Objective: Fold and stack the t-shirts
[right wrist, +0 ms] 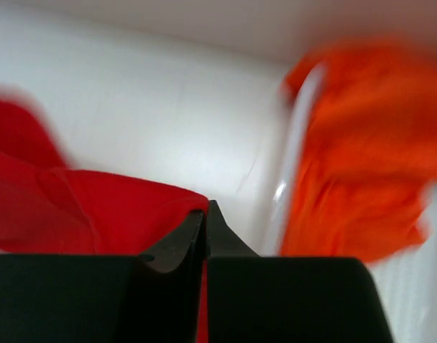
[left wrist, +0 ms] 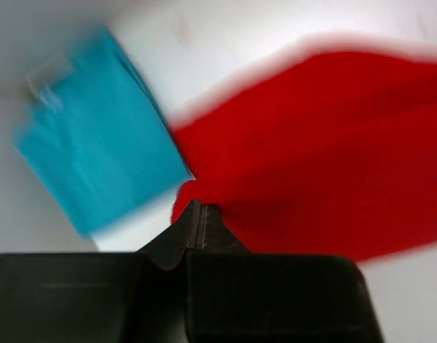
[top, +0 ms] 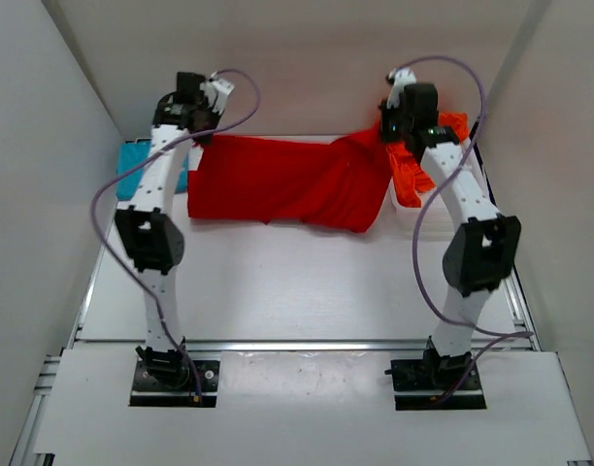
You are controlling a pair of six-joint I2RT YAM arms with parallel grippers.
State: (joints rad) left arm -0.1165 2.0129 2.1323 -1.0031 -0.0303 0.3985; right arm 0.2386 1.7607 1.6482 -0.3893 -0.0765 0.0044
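Left claw (left wrist: pixel 202 209) and right claw (right wrist: pixel 206 207) each pinched tight on a red shirt (top: pixel 278 183) corner. Shirt is stretched between them at the far table (top: pixel 297 282), between teal shirt (top: pixel 140 165) and orange shirt (top: pixel 418 175). Needs even tension, arms moving together, cloth laid flat before folding.

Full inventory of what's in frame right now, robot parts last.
red t-shirt: 1, red, stretched across the far part of the table, held at both ends
teal t-shirt: 1, teal-blue, far left, lying flat as a neat rectangle
orange t-shirt: 1, orange, far right, bunched up
basket: 1, white, far right by the orange shirt; partly hidden behind the right arm
table: 1, white, under everything
left arm: 1, white and black, left side
right arm: 1, white and black, right side
left tool: 1, black, shut on the red t-shirt
right tool: 1, black, shut on the red t-shirt
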